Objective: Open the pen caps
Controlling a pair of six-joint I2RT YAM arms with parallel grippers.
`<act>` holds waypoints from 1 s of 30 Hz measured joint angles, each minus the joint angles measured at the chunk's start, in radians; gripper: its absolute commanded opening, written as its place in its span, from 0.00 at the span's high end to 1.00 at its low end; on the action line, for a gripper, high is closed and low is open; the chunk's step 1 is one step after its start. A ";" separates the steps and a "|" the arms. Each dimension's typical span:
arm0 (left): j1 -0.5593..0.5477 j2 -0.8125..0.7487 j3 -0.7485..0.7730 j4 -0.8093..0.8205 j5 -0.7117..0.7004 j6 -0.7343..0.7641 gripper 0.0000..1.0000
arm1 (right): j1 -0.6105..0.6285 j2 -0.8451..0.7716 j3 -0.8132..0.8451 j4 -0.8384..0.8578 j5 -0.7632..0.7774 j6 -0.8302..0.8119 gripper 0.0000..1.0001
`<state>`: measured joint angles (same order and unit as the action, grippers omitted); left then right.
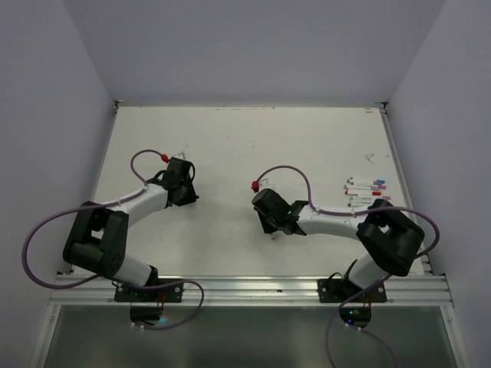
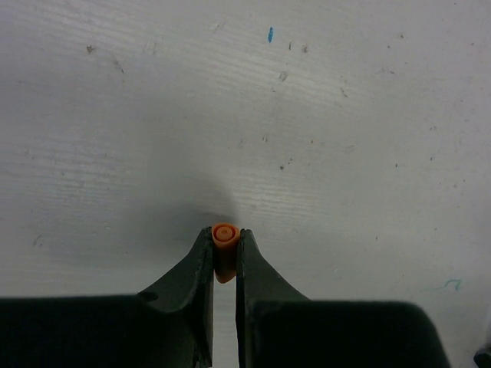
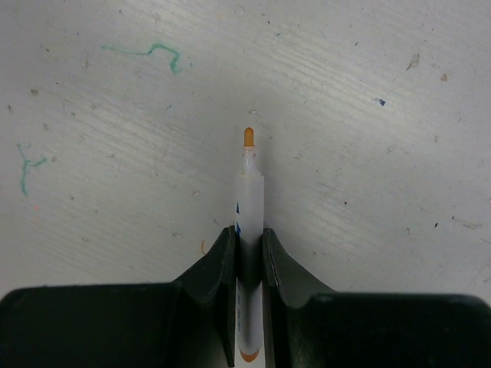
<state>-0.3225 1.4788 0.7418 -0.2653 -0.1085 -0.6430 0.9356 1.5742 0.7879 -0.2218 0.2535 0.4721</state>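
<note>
Cap: the small orange cylindrical plastic cap (image 2: 224, 241) is sitting right at the tips of the left gripper (image 2: 223, 234), pinched between the two black fingers.
Cap axis: its ringed round end is facing up toward the wrist camera, and its short body is running down from there into the gap between the pads; the exact tilt is not showing.
Left gripper: it is clenching the cap from both sides, jaws almost together, hanging over the white table (image 2: 322, 115).
Pen: the thin white plastic pen body (image 3: 250, 192) is lying in line with the fingers of the right gripper (image 3: 248, 230), its long axis running straight out from the palm.
Pen direction: its bare orange tip (image 3: 248, 137) is pointing forward, well past the fingertips, while the orange-banded rear end is reaching back toward the palm.
Right gripper: it is grasping the pen body around its middle, jaws pressing on both sides.
Left arm: the left arm (image 1: 115, 222) is bending at the elbow and reaching forward and inward.
Right arm: the right arm (image 1: 345, 222) is folding across toward the centre, with its wrist well apart from the left one.
Other pens: a row of thin white pens with coloured ends (image 1: 367, 190) is lying behind the right gripper, beyond the elbow.
Marks: green scribbles (image 3: 146, 52) are showing ahead and to the left of the right fingertips.
</note>
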 measured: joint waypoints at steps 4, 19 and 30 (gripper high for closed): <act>0.002 0.003 0.000 -0.006 -0.021 0.000 0.97 | 0.000 -0.006 -0.016 0.038 -0.001 0.000 0.91; 0.028 0.048 0.005 0.033 -0.025 0.000 0.61 | 0.000 -0.006 -0.025 0.073 -0.010 0.001 0.74; 0.030 0.050 0.005 0.054 -0.018 0.000 0.52 | 0.000 -0.006 -0.025 0.077 -0.018 -0.001 0.66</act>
<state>-0.2924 1.5284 0.7467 -0.2115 -0.1268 -0.6430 0.9356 1.5684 0.7631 -0.1448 0.2356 0.4709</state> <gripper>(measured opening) 0.466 0.320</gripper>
